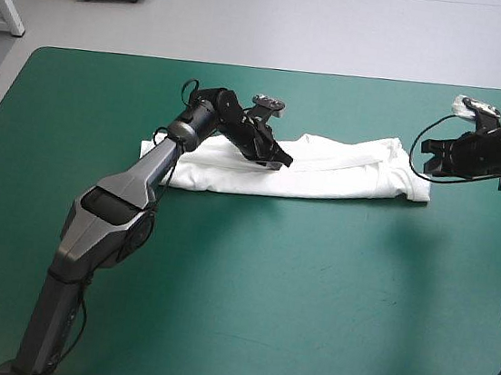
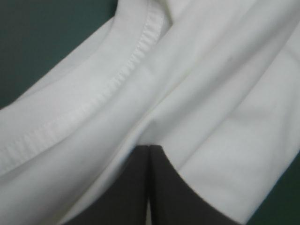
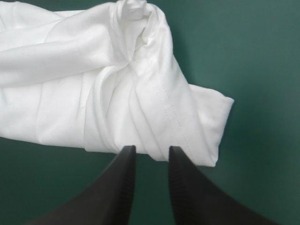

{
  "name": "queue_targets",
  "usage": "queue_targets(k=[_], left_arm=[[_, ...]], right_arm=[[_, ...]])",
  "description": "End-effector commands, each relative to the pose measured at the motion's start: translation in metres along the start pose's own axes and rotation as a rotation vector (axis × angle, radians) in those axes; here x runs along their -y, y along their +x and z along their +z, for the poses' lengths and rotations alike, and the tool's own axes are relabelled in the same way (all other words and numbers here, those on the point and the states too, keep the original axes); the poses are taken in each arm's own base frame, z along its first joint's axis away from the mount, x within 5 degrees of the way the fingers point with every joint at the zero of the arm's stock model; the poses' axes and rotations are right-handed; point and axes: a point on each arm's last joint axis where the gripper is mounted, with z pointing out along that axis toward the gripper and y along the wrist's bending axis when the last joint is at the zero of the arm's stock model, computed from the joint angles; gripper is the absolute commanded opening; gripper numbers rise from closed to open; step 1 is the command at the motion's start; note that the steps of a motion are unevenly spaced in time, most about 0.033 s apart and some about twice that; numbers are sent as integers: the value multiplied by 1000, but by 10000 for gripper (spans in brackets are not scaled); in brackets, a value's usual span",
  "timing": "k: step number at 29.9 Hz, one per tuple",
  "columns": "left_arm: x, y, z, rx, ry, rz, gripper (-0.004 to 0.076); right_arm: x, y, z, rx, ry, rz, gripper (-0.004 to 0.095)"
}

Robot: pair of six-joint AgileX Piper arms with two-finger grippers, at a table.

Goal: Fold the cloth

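High view has the T-shirt [image 1: 343,176] lying as a long folded band on the far half of the table [image 1: 218,302], its long axis running left to right. The left gripper [image 1: 280,158] sits on the band about mid-length, midway across its width. The right gripper [image 1: 426,160] is just beside the band's right-hand end. So the left arm has the middle, the right arm is much the nearer to that end, and the band stretches away from the right gripper toward the left one.

Left wrist view gives what the overhead cannot. The black fingers meet in one point, closed, with a crease of white cloth running straight into the tip. I'd judge a fold is pinched there, though little of the sheet shows between them. A stitched hem [image 2: 93,105] curves past a little ahead.

Right wrist view shows that gripper's fingers a little apart with nothing between them. Their tips are still well above the bunched end of the T-shirt, where a seam runs in toward the gap. My guess is the next fold depends on the right gripper taking that end and carrying it along the long axis toward the left.
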Motion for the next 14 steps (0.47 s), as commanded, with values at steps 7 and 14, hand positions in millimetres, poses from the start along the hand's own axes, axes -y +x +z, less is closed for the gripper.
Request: queue_targets(k=[7, 14], left_arm=[[18, -15, -31, 86, 23, 15, -9], [18, -15, -31, 81, 23, 19, -9]], right_arm=[[-2, -18, 0, 68, -88, 33, 677], [11, -16, 32, 8, -136, 79, 677]])
